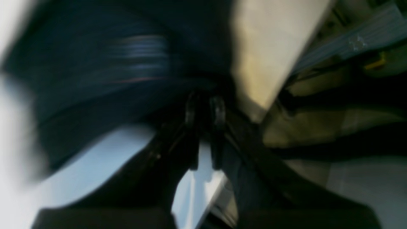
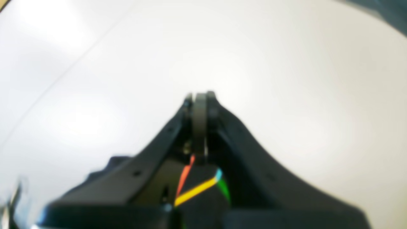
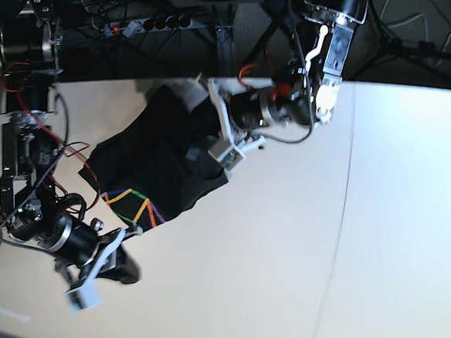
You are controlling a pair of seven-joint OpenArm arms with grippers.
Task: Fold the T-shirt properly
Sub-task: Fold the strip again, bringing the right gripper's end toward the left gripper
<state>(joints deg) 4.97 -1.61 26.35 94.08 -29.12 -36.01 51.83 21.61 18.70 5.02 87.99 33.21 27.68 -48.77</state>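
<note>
The soft black knit T-shirt with a rainbow line print hangs stretched between the two arms above the pale tabletop, filling the ten-to-eleven o'clock part of the base view. Its coloured print sits at the cloth's lower corner, toward seven o'clock.

That printed corner runs into the right gripper, at eight o'clock in the base view. Its jaws are pressed together, and dark fabric with orange, yellow and green lines is pinched between them. The left gripper, near one o'clock in the base view, has narrow jaws clamped on a dark fold of the shirt.

The likely trouble is a slip: both holds look like thin edge pinches, so if the arms pull apart too hard a corner may slide free and the cloth drop in a heap. The sagging middle could also drag and crease.

The left wrist view is heavily smeared, so the fold there is hard to read. The shirt's collar and sleeves cannot be made out.
</note>
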